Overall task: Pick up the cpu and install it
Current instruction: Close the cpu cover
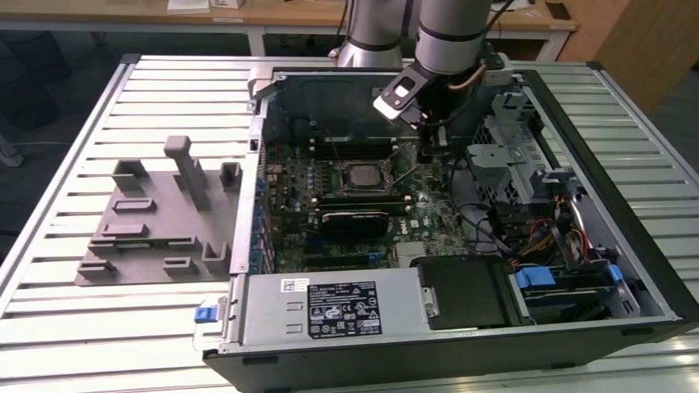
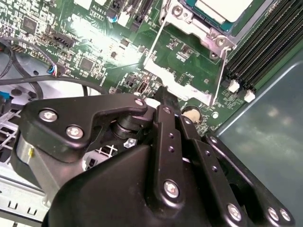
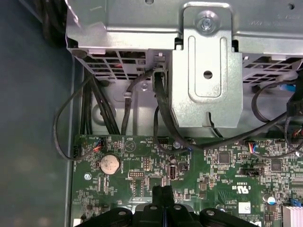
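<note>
Arm's gripper (image 1: 426,154) is lowered into the open PC case (image 1: 459,352), tips close over the motherboard (image 1: 327,221). Jaws pressed together, nothing visible betw. them; in the first wrist view the gripper (image 3: 163,190) shows its two fingers (image 3: 158,195) meeting along a thin seam.

The cpu (image 1: 361,174) sits in its socket, pale silver top up. It is near the jaws but apart from them, on the exterior view's left of the tips. In the second wrist view the cpu (image 2: 221,7) lies beyond the gripper (image 2: 163,93), w/ the socket's metal plate (image 2: 177,78) betw. the two and the tips just beside that plate.

Also near the jaws, off to one side on the board, is a coin cell (image 3: 109,163). Ahead of the jaws, past the board edge, are a metal drive cage (image 3: 208,66) and black cables (image 3: 158,109). A grey holder block (image 1: 153,225) stands well apart from the jaws, outside the case on the slatted table (image 1: 55,311).
</note>
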Robot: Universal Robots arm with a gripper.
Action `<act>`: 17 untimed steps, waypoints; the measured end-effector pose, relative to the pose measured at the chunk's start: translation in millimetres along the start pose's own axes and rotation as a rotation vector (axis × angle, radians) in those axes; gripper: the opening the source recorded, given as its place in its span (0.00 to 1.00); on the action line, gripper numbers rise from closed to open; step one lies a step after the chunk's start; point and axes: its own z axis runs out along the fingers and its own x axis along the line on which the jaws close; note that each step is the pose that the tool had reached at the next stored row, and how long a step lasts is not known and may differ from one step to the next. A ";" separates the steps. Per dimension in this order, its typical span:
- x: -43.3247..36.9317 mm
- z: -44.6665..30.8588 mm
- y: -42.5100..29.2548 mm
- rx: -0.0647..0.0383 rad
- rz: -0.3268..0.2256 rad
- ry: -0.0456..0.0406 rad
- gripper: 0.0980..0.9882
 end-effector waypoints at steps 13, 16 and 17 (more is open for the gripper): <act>0.2 -0.4 -15.0 0.000 0.000 -0.0001 0.01; 0.2 -0.7 -18.7 0.000 0.000 -0.0001 0.01; 0.2 -0.8 -20.0 0.000 0.000 -0.0001 0.01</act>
